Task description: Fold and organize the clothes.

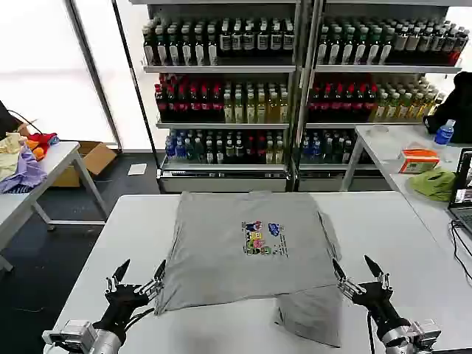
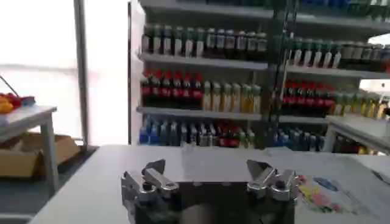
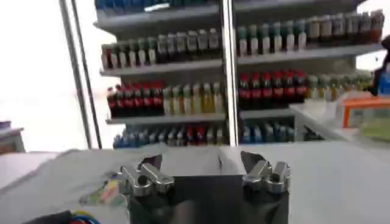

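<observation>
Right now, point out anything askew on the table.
The T-shirt lies partly folded: a flap sticks out past its near hem on the robot's right, so the outline is uneven. The left gripper and right gripper sit open beside the near corners.

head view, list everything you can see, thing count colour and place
T-shirt: one, light grey with a small multicoloured chest print, spread on the white table, part folded, a flap hanging toward the near edge.
Shelves of bottles: two racks, many bottles with dark, red, yellow and blue contents or labels, behind the table.
Garments: a pile, purple, yellow and red, on the side table at far left.
Cardboard box: one, brown, on the floor under that side table.
Orange box: one, on the right side table.
Olive-green cloth: one, beside the orange box.
Blue bottle: one, right side table, farther back.
Left claw: open, at the shirt's near left corner.
Right claw: open, at the shirt's near right edge.
</observation>
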You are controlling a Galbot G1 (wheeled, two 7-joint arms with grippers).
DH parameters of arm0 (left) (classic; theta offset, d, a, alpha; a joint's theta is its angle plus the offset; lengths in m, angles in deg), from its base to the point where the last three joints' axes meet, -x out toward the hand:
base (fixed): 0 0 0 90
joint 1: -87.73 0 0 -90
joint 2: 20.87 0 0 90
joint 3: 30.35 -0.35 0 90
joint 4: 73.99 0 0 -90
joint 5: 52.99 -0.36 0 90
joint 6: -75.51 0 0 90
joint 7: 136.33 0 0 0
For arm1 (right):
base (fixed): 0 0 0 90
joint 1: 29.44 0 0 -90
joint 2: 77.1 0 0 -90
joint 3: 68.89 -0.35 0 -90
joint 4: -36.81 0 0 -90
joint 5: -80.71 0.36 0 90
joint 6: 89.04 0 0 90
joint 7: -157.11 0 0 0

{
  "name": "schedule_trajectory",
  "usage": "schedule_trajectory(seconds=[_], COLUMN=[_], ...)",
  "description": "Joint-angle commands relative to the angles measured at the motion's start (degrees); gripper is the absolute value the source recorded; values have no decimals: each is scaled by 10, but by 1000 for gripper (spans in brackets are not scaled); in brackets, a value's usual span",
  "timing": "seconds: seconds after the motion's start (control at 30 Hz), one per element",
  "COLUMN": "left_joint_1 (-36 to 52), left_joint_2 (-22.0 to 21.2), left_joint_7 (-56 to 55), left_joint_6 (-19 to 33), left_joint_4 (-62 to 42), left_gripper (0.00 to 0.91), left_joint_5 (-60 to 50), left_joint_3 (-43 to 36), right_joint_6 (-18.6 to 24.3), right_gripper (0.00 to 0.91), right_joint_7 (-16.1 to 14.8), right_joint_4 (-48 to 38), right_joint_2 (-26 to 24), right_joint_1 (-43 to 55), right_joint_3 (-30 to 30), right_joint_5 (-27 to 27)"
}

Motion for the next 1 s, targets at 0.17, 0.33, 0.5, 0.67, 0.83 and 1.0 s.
schedule_trajectory(seconds=[0.17, 0.33, 0.5, 0.67, 0.83, 1.0], left_joint_1=[-13, 6, 42, 61, 51, 35], left_joint_2=[143, 138, 110, 82, 67, 54], left_joint_7=[-124, -121, -122, -128, -132, -130], left_joint_6=[-66, -66, -65, -64, -59, -59], left_joint_4=[-33, -53, -83, -97, -93, -90], left_gripper=[907, 907, 907, 907, 907, 141], left_joint_5=[156, 153, 144, 134, 120, 109], left_joint_3=[-38, -59, -70, -71, -90, -101], right_joint_6=[-102, -109, -111, -101, -81, -79], right_gripper=[907, 907, 907, 111, 0, 0], right_joint_7=[77, 82, 83, 96, 91, 90], right_joint_4=[29, 33, 29, 20, 19, 7], right_joint_2=[-29, -18, -5, 7, 14, 9], right_joint_1=[-37, -49, -42, -56, -66, -68], right_joint_3=[32, 55, 72, 80, 80, 84], right_joint_5=[22, 16, 9, -8, -11, -18])
